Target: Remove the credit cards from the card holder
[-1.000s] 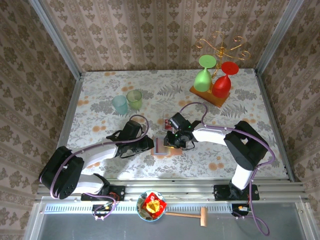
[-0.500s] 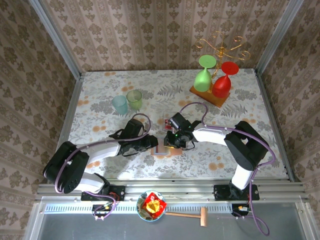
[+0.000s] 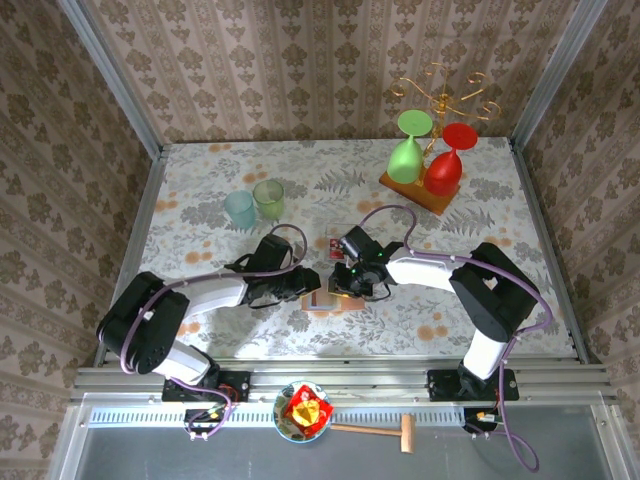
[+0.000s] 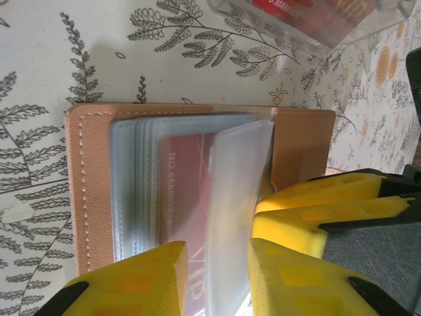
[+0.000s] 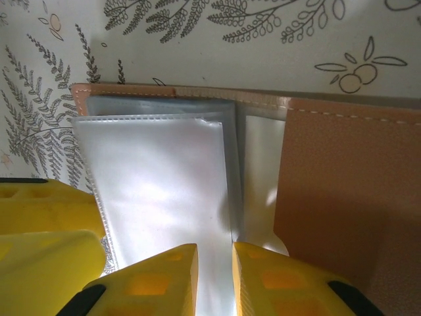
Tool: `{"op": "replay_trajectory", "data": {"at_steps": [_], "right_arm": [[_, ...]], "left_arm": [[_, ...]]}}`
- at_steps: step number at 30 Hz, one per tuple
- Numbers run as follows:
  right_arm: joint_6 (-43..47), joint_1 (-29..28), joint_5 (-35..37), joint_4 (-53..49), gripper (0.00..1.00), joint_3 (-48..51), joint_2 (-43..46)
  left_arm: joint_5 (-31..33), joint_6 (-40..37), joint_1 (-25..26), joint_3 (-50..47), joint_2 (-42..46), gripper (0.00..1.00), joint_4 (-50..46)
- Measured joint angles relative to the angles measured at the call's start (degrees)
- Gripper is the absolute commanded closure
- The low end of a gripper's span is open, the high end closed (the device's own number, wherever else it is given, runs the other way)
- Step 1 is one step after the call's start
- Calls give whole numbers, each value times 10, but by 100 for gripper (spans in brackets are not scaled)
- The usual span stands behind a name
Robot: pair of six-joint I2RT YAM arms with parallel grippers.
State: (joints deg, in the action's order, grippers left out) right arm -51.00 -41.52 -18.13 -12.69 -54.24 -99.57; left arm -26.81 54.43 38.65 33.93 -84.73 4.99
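Note:
The salmon-brown card holder point(image 4: 92, 191) lies open on the table between the two arms point(image 3: 322, 300), its clear sleeves fanned out. A red credit card point(image 4: 184, 197) marked VIP sits in one sleeve. My left gripper point(image 4: 217, 253) is open, its yellow fingers straddling that card's near edge and an upright clear sleeve point(image 4: 237, 197). My right gripper point(image 5: 215, 253) is slightly open against a clear sleeve point(image 5: 164, 197), holding it up from the other side; its fingers point(image 4: 316, 210) show beside the wallet. More red cards lie in a clear case point(image 4: 309, 20) just beyond.
Two pale cups point(image 3: 240, 208) point(image 3: 268, 198) stand at the back left. A wooden stand point(image 3: 415, 190) with a green glass point(image 3: 407, 150) and a red glass point(image 3: 447, 165) is at the back right. A bowl point(image 3: 305, 410) and a wooden mallet point(image 3: 385, 432) lie below the table's near edge.
My left gripper has slid right to the wallet and its jaws have parted somewhat. The right gripper has kept its place at the sleeve.

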Motion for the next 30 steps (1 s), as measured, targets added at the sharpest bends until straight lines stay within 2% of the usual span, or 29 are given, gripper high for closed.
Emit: {"op": "replay_trajectory", "data": {"at_steps": [21,25,30], "right_arm": [[0,0,4,-9,77,1,21],[4,3,14,-22,76,1,46],[14,17,23,-33,76,9,92]], "left_arm": [[-5,0,11,15,-8,72,11],[-5,0,11,21,-8,70,10],[-5,0,18,33,-8,62,6]]}}
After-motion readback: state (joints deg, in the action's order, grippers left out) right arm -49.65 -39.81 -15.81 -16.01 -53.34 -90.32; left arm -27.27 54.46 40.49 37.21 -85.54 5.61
